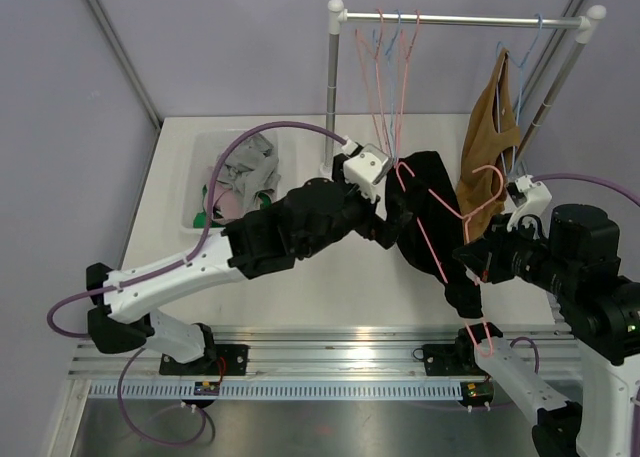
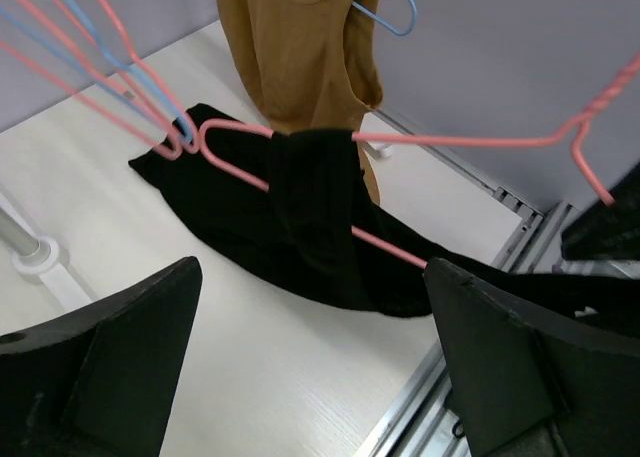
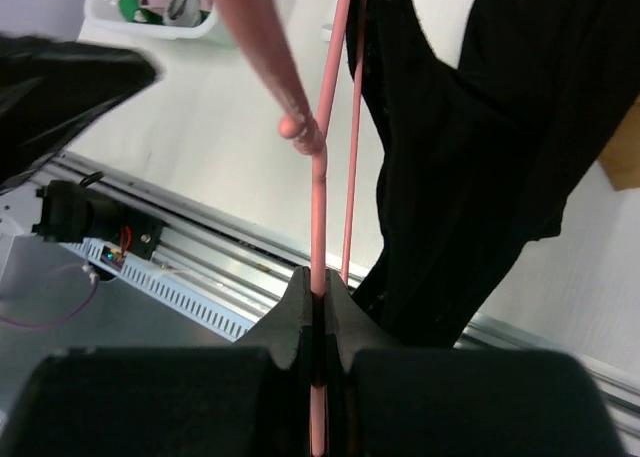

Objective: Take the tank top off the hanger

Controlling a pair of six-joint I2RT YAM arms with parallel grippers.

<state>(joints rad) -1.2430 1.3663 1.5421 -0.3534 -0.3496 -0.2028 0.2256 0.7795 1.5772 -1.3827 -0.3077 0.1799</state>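
The black tank top [image 1: 432, 222] hangs over a pink hanger [image 1: 432, 199] held high over the table, its cloth hanging clear of the tabletop. My right gripper [image 1: 478, 262] is shut on the hanger's wire, as the right wrist view shows [image 3: 320, 289], with the hanger [image 3: 327, 127] running up from the jaws and the black cloth [image 3: 480, 127] to its right. My left gripper [image 2: 312, 269] is open and empty, just short of the tank top [image 2: 300, 217], where the cloth drapes over the hanger [image 2: 470, 139]. In the top view the left gripper [image 1: 385, 215] sits at the cloth's left edge.
A garment rack [image 1: 460, 20] stands at the back with several empty pink and blue hangers [image 1: 390, 57] and a brown tank top [image 1: 490, 127] on a blue hanger. A white bin of clothes [image 1: 235, 177] sits at the left. A metal rail [image 1: 330, 342] runs along the near edge.
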